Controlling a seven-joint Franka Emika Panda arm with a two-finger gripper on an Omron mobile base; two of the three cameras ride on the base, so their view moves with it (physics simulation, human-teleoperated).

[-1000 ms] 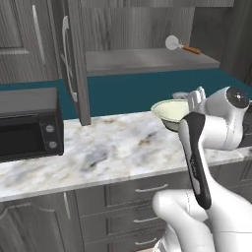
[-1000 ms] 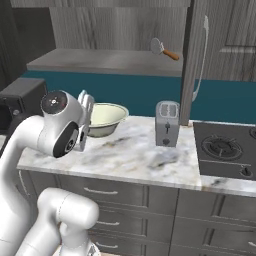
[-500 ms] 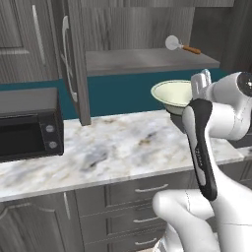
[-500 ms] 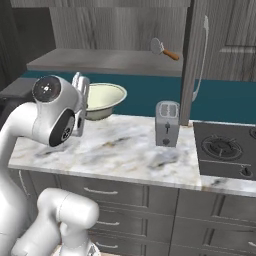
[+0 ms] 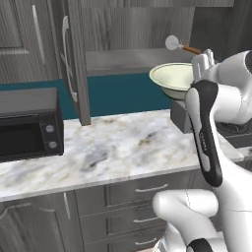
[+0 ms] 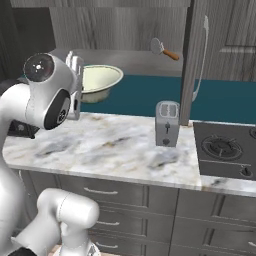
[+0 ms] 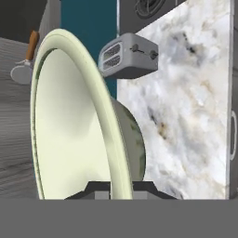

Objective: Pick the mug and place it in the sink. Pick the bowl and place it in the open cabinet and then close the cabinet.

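My gripper (image 5: 204, 61) is shut on the rim of the cream-white bowl (image 5: 172, 78), one finger inside and one outside. I hold the bowl (image 6: 100, 80) in the air above the marble counter (image 5: 123, 142), level with the grey inner shelf (image 5: 128, 61) of the open cabinet and just in front of it. In the hand view the bowl (image 7: 69, 121) is seen edge-on, with its rim running up from between my fingertips (image 7: 121, 188). The cabinet door (image 5: 74, 64) stands open to the left of the shelf. The mug and the sink are out of view.
A small round utensil with an orange handle (image 6: 160, 48) lies on the shelf behind the bowl. A toaster (image 6: 166, 122) stands on the counter, a black oven (image 5: 27, 123) at its left end and a stove (image 6: 225, 150) at the right. Another open door (image 6: 192, 60) hangs above the toaster.
The arm has lifted the bowl from just above the counter up to shelf height, and it stays in the grip.
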